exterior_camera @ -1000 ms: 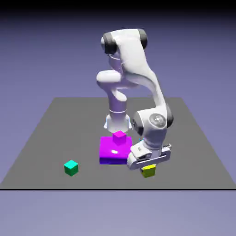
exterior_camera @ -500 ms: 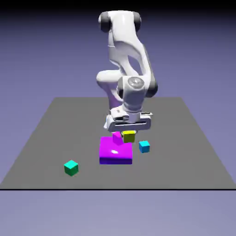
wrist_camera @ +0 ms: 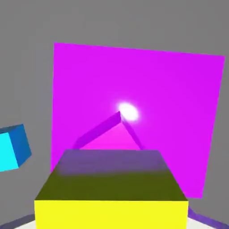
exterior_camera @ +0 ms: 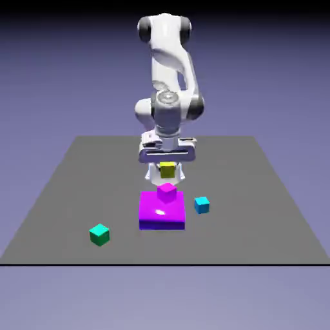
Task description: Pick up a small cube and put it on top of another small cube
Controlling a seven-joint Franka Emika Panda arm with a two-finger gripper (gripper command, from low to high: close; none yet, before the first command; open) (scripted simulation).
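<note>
A grey table (exterior_camera: 271, 193) lay before a blue-violet backdrop (exterior_camera: 58, 71), bearing a large flat magenta block (exterior_camera: 161, 211) with the small magenta-pink cube (exterior_camera: 167, 191) on it. The gripper (exterior_camera: 167, 169) was clamped on the small yellow cube (exterior_camera: 167, 170), hanging just above the pink one. A cyan-blue cube (exterior_camera: 202, 205) sat beside the block, a teal-green cube (exterior_camera: 99, 234) well apart.

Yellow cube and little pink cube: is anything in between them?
Nothing. The exterior view shows a bare gap between the yellow cube and the little pink cube.

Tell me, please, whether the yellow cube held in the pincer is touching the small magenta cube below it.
Apart. The exterior view shows the yellow cube in the pincer, with a strip of the robot's white base visible between it and the small magenta cube.
</note>
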